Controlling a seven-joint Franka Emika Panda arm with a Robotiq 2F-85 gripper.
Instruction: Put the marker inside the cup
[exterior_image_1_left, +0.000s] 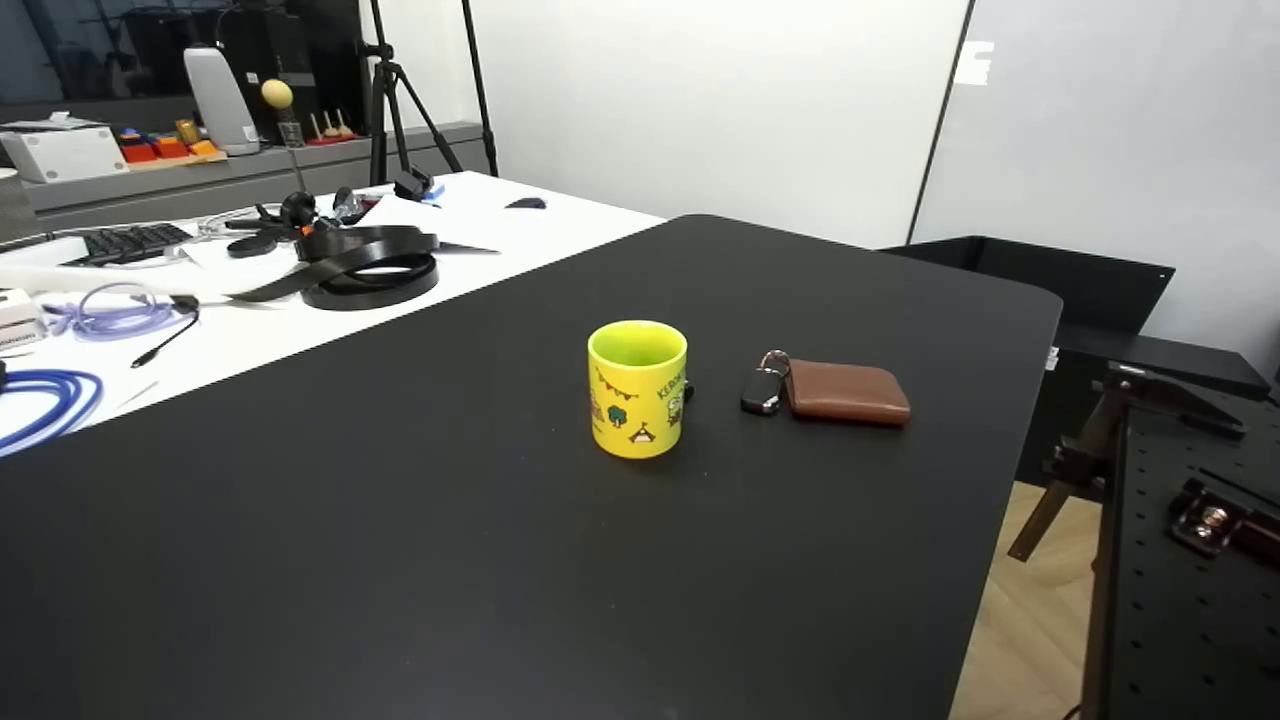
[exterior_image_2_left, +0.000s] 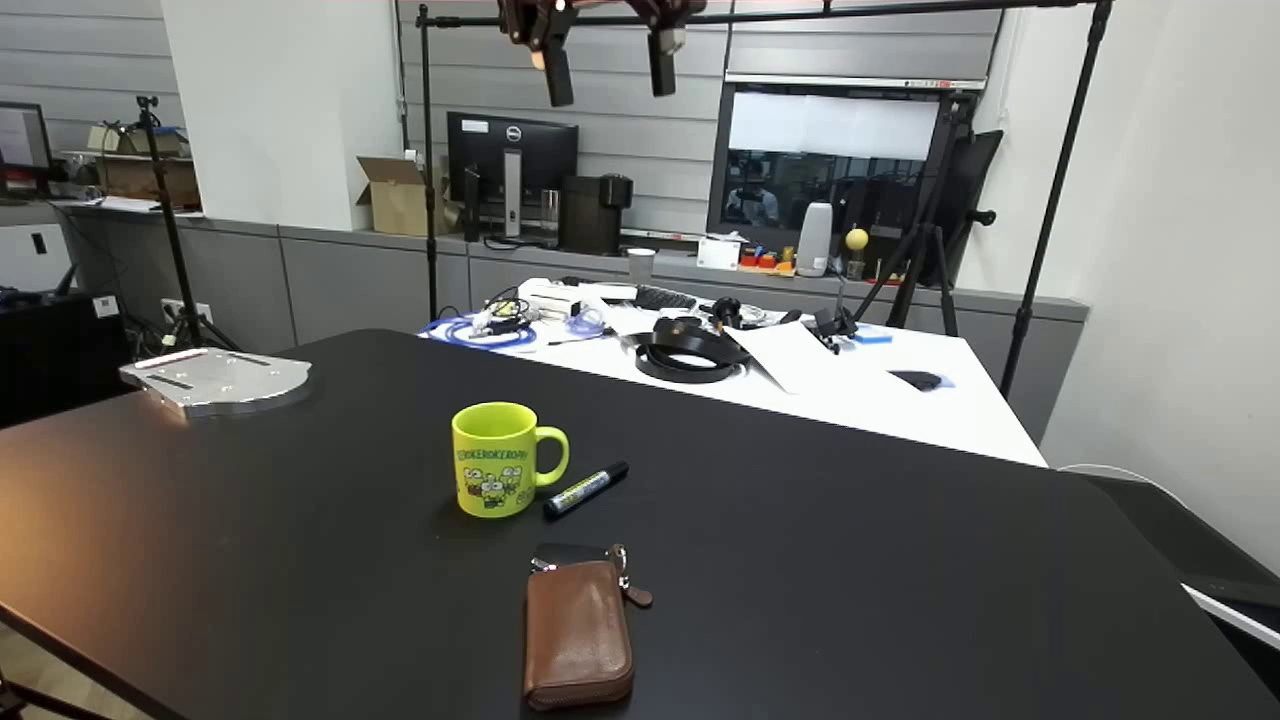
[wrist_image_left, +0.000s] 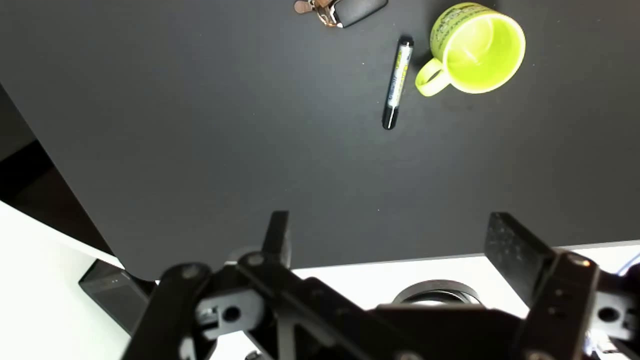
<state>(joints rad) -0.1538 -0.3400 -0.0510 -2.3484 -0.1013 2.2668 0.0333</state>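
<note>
The cup is a small yellow mug with printed marks. It stands upright on the black table in both exterior views (exterior_image_1_left: 637, 415) (exterior_image_2_left: 493, 475) and in the wrist view (wrist_image_left: 482, 55), its opening up and nothing seen inside. The marker, black with a pale label, lies flat beside the cup's handle, apart from it in the wrist view (wrist_image_left: 398, 82); it also shows in an exterior view (exterior_image_2_left: 586, 490). Elsewhere the cup hides most of it, leaving a dark tip (exterior_image_1_left: 688, 392). My gripper (exterior_image_2_left: 611, 95) is open and empty, high above the table; its spread fingers show in the wrist view (wrist_image_left: 390, 220).
A brown wallet (exterior_image_1_left: 848, 393) with a dark key fob (exterior_image_1_left: 762, 391) lies near the cup and marker. A metal plate (exterior_image_2_left: 225, 380) sits at the table's far left edge. A white table (exterior_image_2_left: 850, 400) with cables and black tape rolls (exterior_image_2_left: 690, 350) adjoins the black one.
</note>
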